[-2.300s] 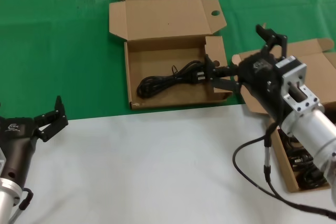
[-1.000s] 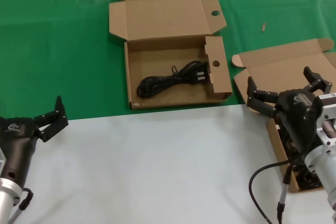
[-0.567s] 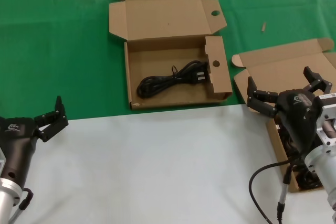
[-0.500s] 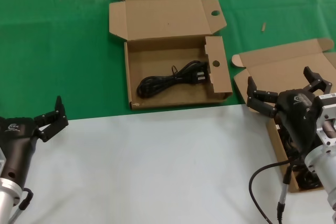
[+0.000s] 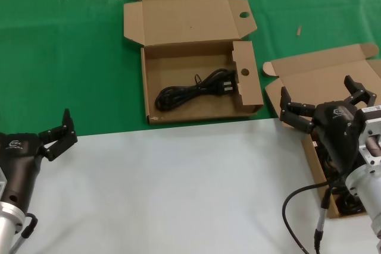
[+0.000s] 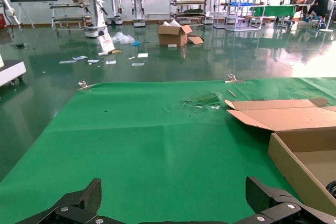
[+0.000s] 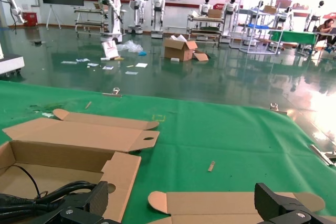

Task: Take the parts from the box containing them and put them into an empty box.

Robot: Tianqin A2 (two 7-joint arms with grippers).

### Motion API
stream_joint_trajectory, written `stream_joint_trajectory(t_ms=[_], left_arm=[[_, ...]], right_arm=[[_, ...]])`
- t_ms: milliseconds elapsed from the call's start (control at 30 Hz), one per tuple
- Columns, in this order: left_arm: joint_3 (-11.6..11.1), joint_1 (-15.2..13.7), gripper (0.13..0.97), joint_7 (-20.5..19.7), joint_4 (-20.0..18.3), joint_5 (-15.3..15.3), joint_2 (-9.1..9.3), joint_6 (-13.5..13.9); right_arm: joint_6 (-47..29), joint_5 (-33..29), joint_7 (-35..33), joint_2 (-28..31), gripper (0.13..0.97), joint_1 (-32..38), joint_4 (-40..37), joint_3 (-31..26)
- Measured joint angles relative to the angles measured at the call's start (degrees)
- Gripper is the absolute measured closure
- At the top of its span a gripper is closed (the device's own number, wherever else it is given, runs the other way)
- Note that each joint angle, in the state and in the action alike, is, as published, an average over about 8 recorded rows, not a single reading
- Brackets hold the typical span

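The holed-partition box (image 5: 153, 87) lies open in the middle of the green mat, with one black cable (image 5: 191, 91) coiled inside it. This box (image 7: 119, 170) and cable (image 7: 37, 199) also show in the right wrist view. The plain-lidded box (image 5: 321, 78) sits at the right, and more black cables (image 5: 350, 203) lie in it, mostly hidden under my right arm. My right gripper (image 5: 319, 96) (image 7: 181, 193) hovers open and empty over that box's lid hinge. My left gripper (image 5: 58, 132) (image 6: 172, 188) rests open and empty at the near left.
A white sheet (image 5: 166, 188) covers the near part of the table, and the green mat (image 5: 65, 57) lies beyond it. Both box lids stand folded back. A small stick (image 5: 299, 30) lies on the mat behind the right box.
About two seconds ago my right gripper reached over the holed box at the cable's plug end. It has since drawn back over the right box and has held still for the last second.
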Motion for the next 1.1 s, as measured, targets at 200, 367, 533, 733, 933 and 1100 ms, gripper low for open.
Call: stream_joint_trajectory(t_ms=[200, 367, 533, 733, 933, 1100], left_arm=[[0.0, 0.0, 0.132, 0.01, 0.0, 0.0, 0.0, 0.0], [0.0, 0.0, 0.132, 0.02, 0.0, 0.0, 0.0, 0.0], [0.0, 0.0, 0.132, 0.02, 0.0, 0.0, 0.0, 0.0], [0.0, 0.0, 0.132, 0.01, 0.0, 0.0, 0.0, 0.0], [0.0, 0.0, 0.132, 0.01, 0.0, 0.0, 0.0, 0.0], [0.0, 0.0, 0.132, 0.01, 0.0, 0.0, 0.0, 0.0]], right_arm=[[0.0, 0.0, 0.0, 0.0, 0.129, 0.0, 0.0, 0.0], [0.0, 0.0, 0.0, 0.0, 0.129, 0.0, 0.0, 0.0], [0.0, 0.0, 0.0, 0.0, 0.129, 0.0, 0.0, 0.0], [0.0, 0.0, 0.0, 0.0, 0.129, 0.0, 0.0, 0.0], [0.0, 0.0, 0.0, 0.0, 0.129, 0.0, 0.0, 0.0], [0.0, 0.0, 0.0, 0.0, 0.129, 0.0, 0.0, 0.0]])
